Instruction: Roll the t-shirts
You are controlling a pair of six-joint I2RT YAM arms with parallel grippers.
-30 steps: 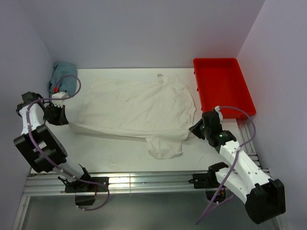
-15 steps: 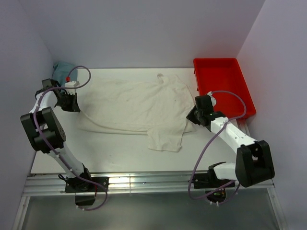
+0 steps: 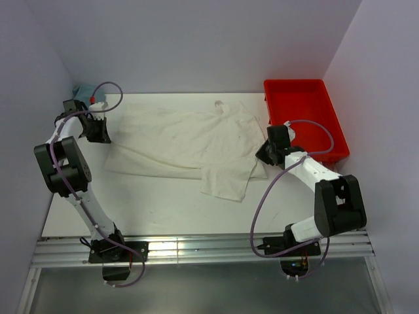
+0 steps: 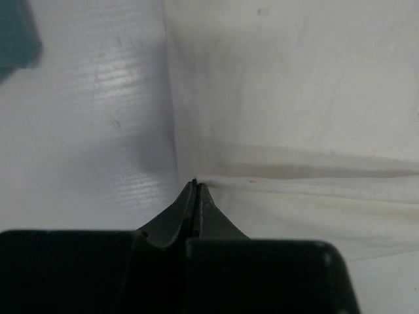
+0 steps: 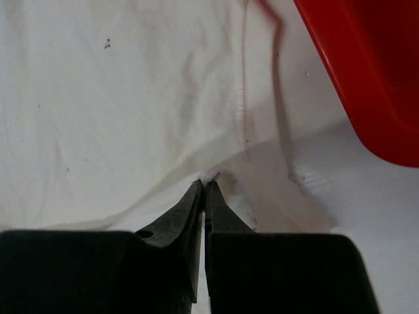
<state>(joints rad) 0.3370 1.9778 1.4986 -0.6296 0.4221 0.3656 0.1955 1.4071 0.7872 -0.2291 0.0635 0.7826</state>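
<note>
From above, we see the cream t-shirt spread flat in the middle of the white table, its collar toward the right and one short sleeve lying toward the near side. The left gripper sits low at the shirt's left edge, and the right gripper sits at its right edge, so the shirt stretches between them. A red tray stands at the back right, just beside the right arm. A blue-green cloth is bunched in the back left corner, behind the left arm.

In the left wrist view, the left gripper has its black fingers pressed together to a point. A corner of the t-shirt meets that point, where a folded edge of fabric runs off to the right. We take it to be pinching the thin cloth. Bare table shows on the left.

In the right wrist view, the right gripper is likewise drawn narrow. The t-shirt puckers up into its tips, so it holds the fabric near a stitched seam. The tray fills the upper right corner, with bare table below it.
</note>
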